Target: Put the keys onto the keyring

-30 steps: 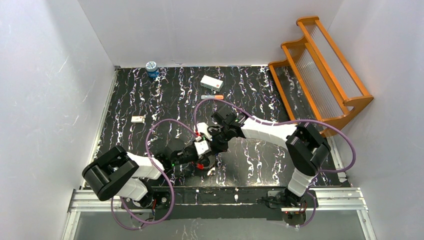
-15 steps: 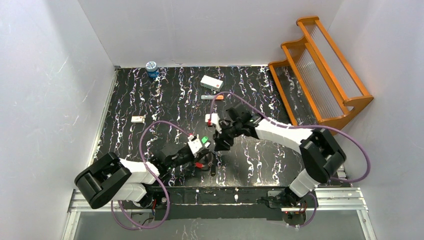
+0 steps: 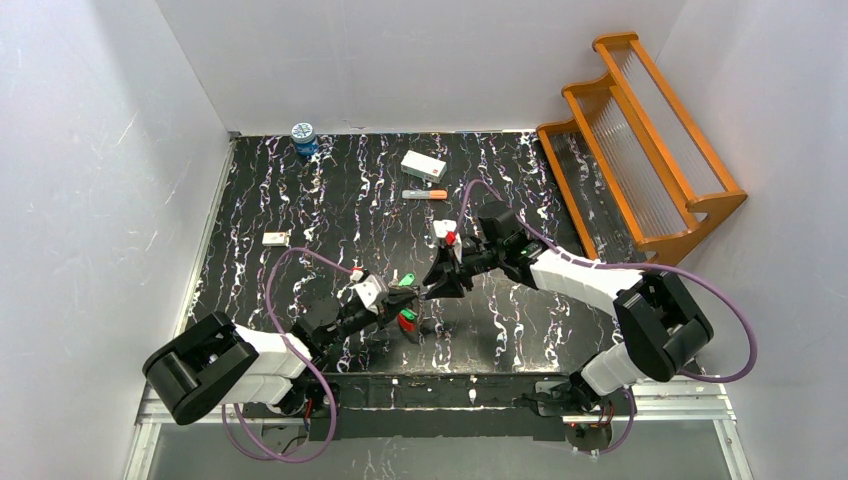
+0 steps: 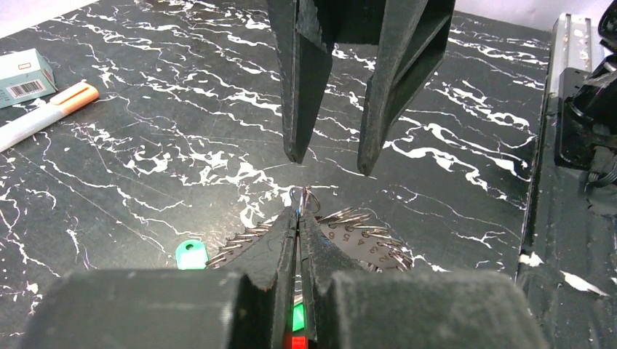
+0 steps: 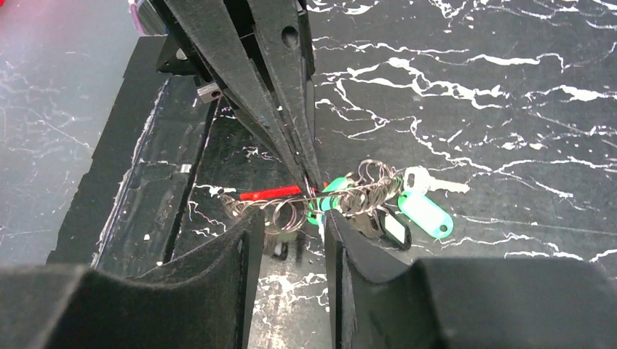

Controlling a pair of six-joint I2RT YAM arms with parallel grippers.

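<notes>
Key (image 5: 422,179), pale-headed, right-wrist and top external views

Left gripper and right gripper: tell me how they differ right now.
The left gripper is shut, pinching the keyring; the right gripper is open and holds nothing. The left gripper touches the keyring; the right gripper hovers just clear of it. Both have black tapered fingers, pointed toward each other.

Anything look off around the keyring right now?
Nothing spilled or broken. The keyring and keys sit in one tangled clump, the shut left hand pinching its wire; I cannot tell which keys are threaded.
</notes>
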